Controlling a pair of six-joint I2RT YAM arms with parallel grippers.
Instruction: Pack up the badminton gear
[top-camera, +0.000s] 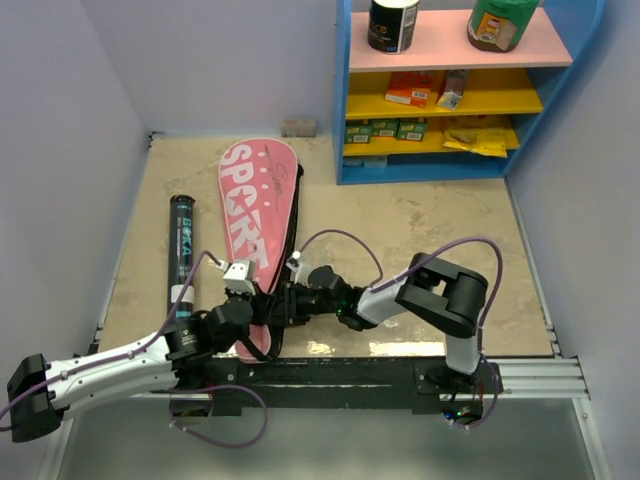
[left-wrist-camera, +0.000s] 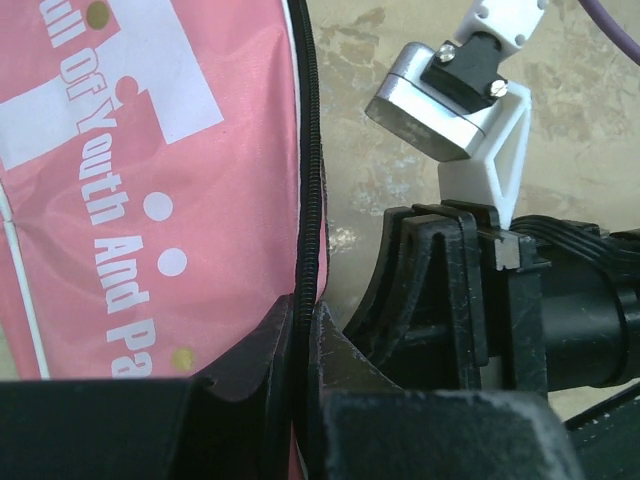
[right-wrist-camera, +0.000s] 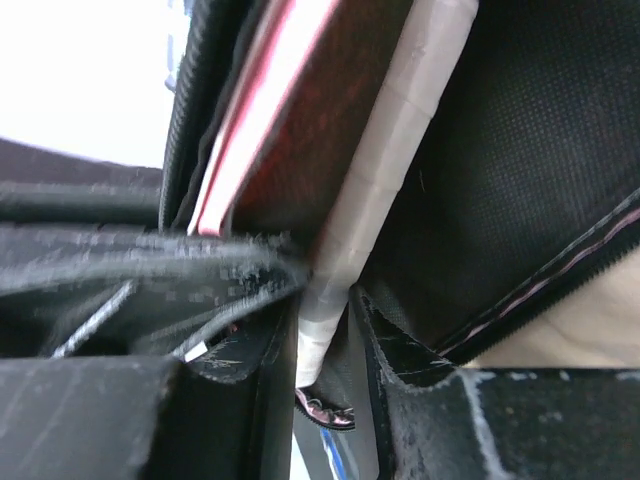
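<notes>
The pink bag (top-camera: 255, 215) lettered "SPORT" lies on the table, narrow end toward me. The black shuttle tube (top-camera: 181, 250) lies to its left. My left gripper (top-camera: 250, 306) is shut on the bag's black zipper edge (left-wrist-camera: 309, 200) at the narrow end; the pink cloth (left-wrist-camera: 150, 200) fills the left half of the left wrist view. My right gripper (top-camera: 288, 302) reaches into the bag's opening from the right. It is closed round a white-taped racket handle (right-wrist-camera: 345, 250) inside the bag's black lining (right-wrist-camera: 530, 150). The racket heads are hidden. No shuttlecocks show.
A blue shelf unit (top-camera: 450, 90) with boxes and jars stands at the back right. Grey walls close in the left and right sides. The black mounting rail (top-camera: 400, 372) runs along the near edge. The right gripper's body (left-wrist-camera: 470, 290) sits close beside my left jaws.
</notes>
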